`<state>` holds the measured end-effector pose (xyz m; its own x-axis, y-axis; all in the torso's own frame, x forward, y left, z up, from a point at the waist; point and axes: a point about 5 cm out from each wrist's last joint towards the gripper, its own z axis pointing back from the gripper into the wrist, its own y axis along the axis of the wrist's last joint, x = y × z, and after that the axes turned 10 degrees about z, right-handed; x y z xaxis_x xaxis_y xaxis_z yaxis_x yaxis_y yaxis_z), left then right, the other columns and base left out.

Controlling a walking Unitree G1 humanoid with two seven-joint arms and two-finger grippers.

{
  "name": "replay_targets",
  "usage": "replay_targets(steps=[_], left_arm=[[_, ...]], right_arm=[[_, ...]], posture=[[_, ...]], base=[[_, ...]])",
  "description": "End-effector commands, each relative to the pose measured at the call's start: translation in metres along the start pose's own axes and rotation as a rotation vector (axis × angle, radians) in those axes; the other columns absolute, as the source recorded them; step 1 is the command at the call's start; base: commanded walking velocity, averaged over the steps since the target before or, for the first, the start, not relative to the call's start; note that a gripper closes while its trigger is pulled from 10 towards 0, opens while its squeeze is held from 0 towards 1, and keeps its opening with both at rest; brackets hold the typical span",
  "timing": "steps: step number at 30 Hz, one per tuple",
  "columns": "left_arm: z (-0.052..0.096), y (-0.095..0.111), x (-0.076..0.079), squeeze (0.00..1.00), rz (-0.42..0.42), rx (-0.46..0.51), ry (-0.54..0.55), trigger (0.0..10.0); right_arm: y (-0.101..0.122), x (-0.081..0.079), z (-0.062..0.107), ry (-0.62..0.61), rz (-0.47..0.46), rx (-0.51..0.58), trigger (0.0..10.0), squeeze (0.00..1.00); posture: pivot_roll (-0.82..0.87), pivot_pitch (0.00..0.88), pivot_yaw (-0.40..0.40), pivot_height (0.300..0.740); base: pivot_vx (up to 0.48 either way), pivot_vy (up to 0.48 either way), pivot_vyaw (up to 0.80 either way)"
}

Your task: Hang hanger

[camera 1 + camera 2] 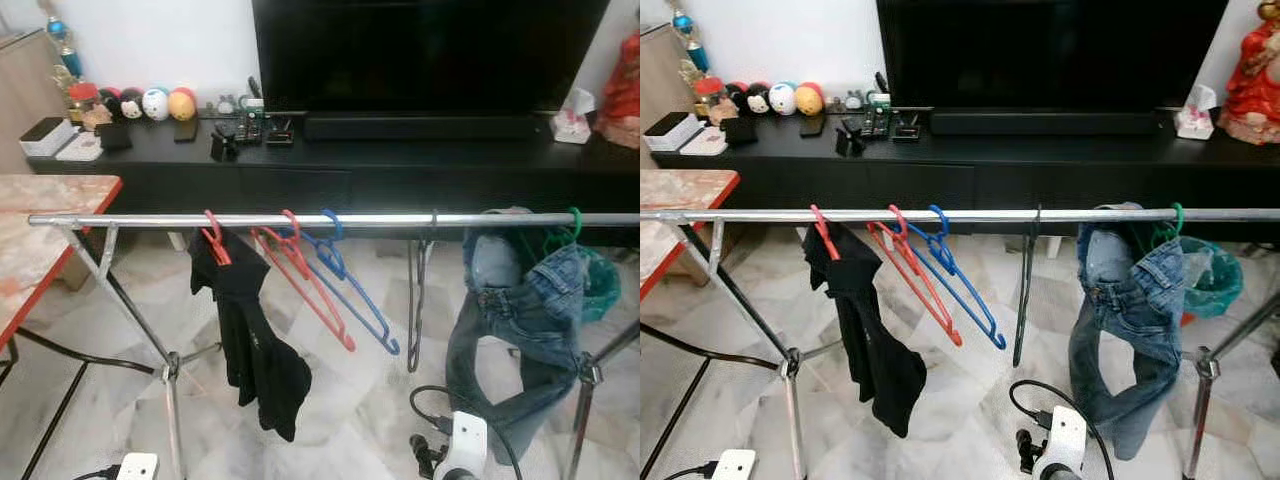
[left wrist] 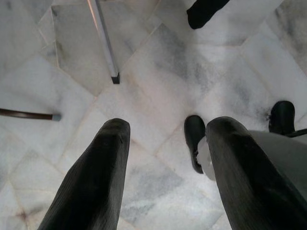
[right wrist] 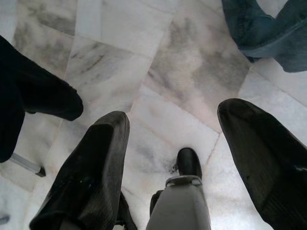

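Left eye view: five hangers (image 1: 300, 262), one rail (image 1: 330, 219).

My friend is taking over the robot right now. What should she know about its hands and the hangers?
Left hand: open, empty, pointing down at the marble floor.
Right hand: open, empty, also hanging low over the floor.
On the rail: red hanger, blue hanger, dark hanger, a black garment on a red hanger, and jeans by a green hanger.
Done: several hangers already hang.
Left: neither hand holds a hanger; whether more need hanging can't be told.
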<state>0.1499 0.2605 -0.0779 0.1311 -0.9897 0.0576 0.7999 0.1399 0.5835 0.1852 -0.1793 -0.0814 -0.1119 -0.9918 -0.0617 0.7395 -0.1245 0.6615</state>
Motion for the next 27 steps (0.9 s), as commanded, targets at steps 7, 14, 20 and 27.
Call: replay_targets(steps=[7, 14, 20, 27], left_arm=[[0.0, 0.004, -0.002, 0.0, 0.005, 0.02, 0.001, 10.0], [-0.002, 0.007, 0.001, 0.0, 0.056, 0.038, 0.013, 10.0], [-0.003, 0.007, 0.006, 0.0, 0.065, 0.038, -0.001, 10.0], [-0.004, 0.008, 0.007, 0.0, 0.068, 0.041, -0.01, 10.0]], right_arm=[[-0.005, 0.001, 0.001, -0.005, 0.096, -0.025, 10.0, 0.0], [-0.035, 0.01, 0.013, 0.017, 0.197, -0.098, 10.0, 0.0], [-0.037, 0.012, 0.014, 0.0, 0.132, -0.085, 10.0, 0.0], [-0.016, 0.004, 0.007, 0.013, 0.095, -0.013, 10.0, 0.0]], posture=[[0.0, 0.0, 0.032, 0.74], [-0.02, 0.0, 0.011, 0.74], [-0.02, 0.0, 0.0, 0.74], [-0.02, 0.0, -0.002, 0.74]], base=[[0.0, 0.0, 0.0], [0.0, 0.0, 0.0], [0.0, 0.0, 0.0], [0.0, 0.0, 0.0]])
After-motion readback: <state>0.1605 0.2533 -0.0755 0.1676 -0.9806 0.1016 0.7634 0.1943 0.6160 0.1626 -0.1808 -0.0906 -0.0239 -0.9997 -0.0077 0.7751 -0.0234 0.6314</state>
